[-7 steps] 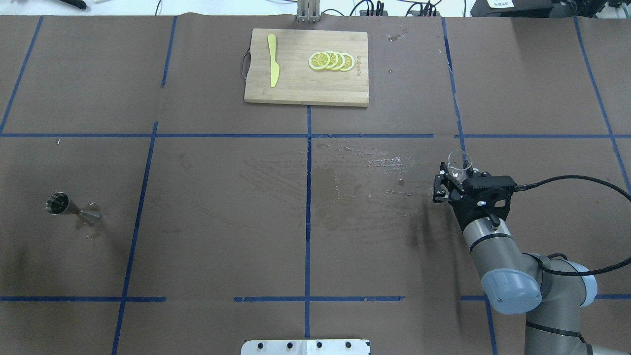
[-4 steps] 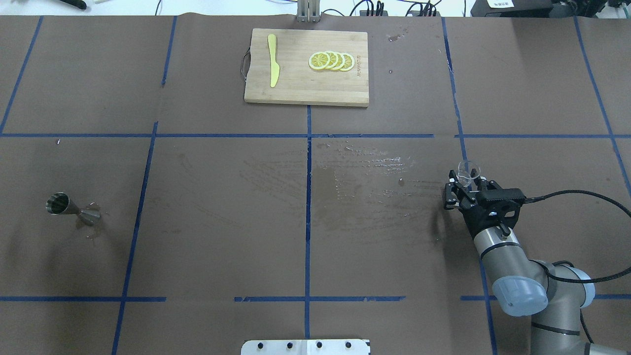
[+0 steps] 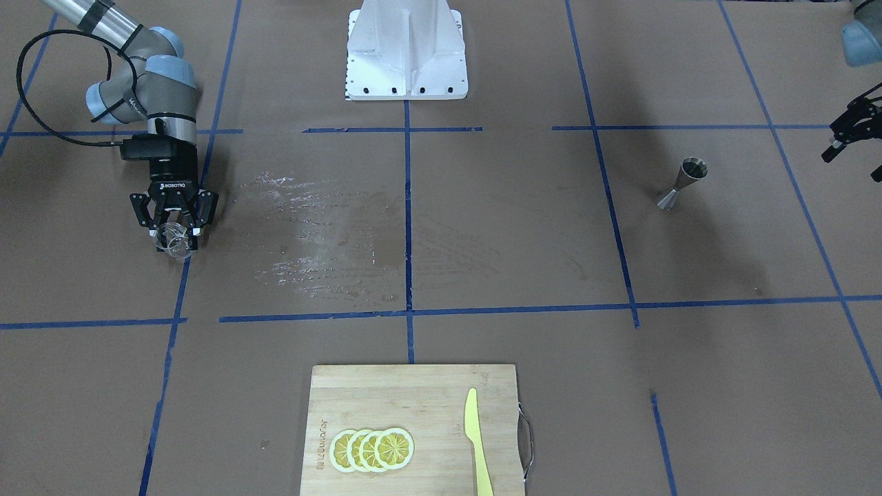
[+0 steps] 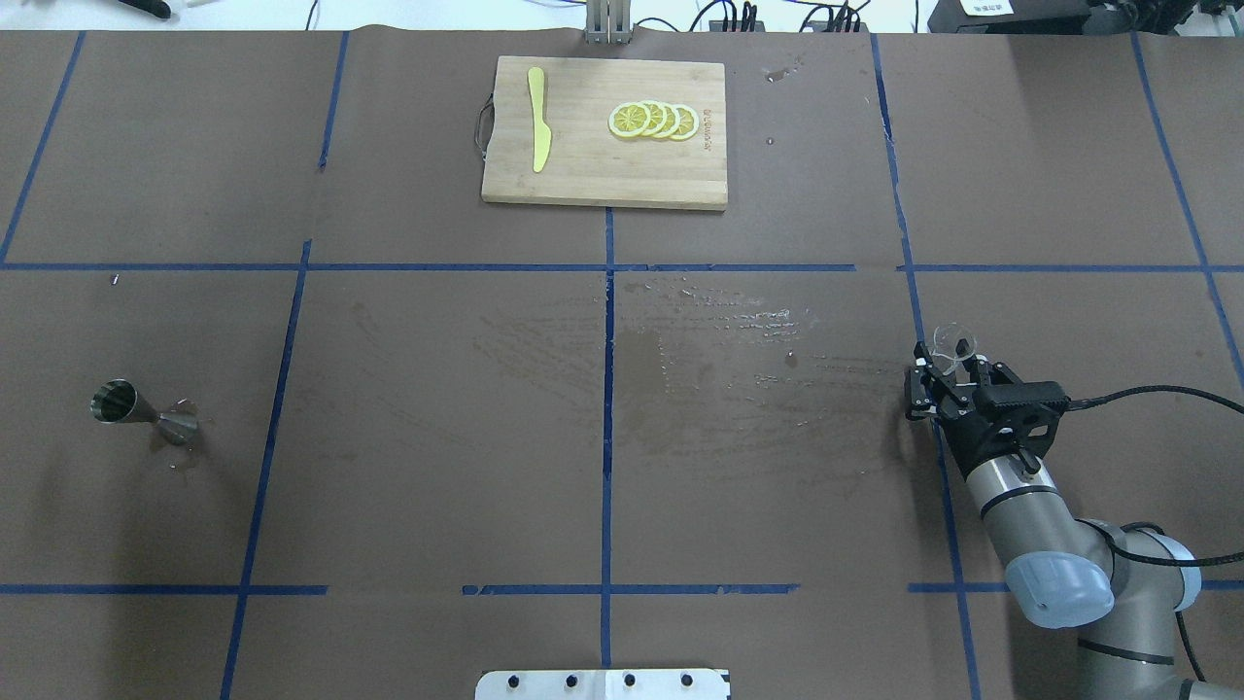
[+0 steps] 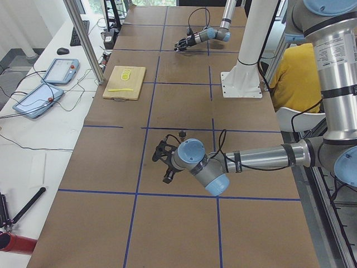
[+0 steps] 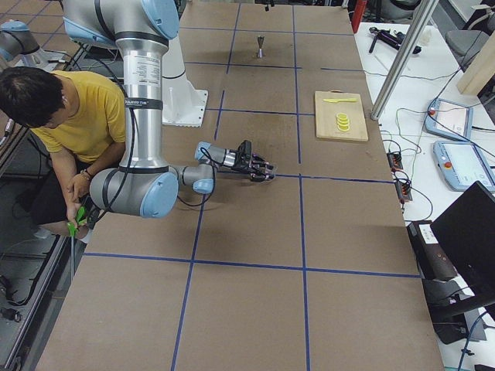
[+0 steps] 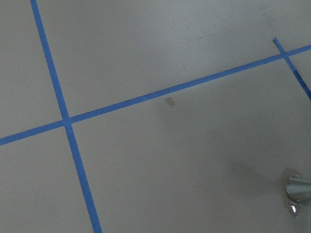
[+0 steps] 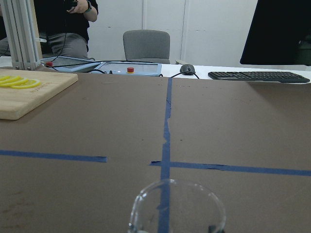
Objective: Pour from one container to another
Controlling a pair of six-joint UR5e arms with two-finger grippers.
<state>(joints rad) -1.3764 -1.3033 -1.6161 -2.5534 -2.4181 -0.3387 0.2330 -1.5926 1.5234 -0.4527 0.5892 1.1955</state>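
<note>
One small clear glass cup (image 4: 951, 341) was held between the fingers of the right gripper (image 4: 950, 366), which was closed around it low over the table (image 4: 437, 486), above a blue tape line on the robot's right side. Whether the cup's base was touching the paper could not be told. One steel jigger (image 4: 144, 412) was seen standing upright far across on the robot's left, well apart from the cup, with a small wet patch at its foot. The left gripper (image 3: 853, 148) was seen near the jigger with its jaws spread and nothing held. A smeared wet area (image 4: 719, 360) was spread between the two vessels. At the far edge, one wooden cutting board (image 4: 583, 175) was laid, on which four overlapping lemon slices (image 4: 653, 121) and one yellow knife (image 4: 538, 132) were counted.
</note>
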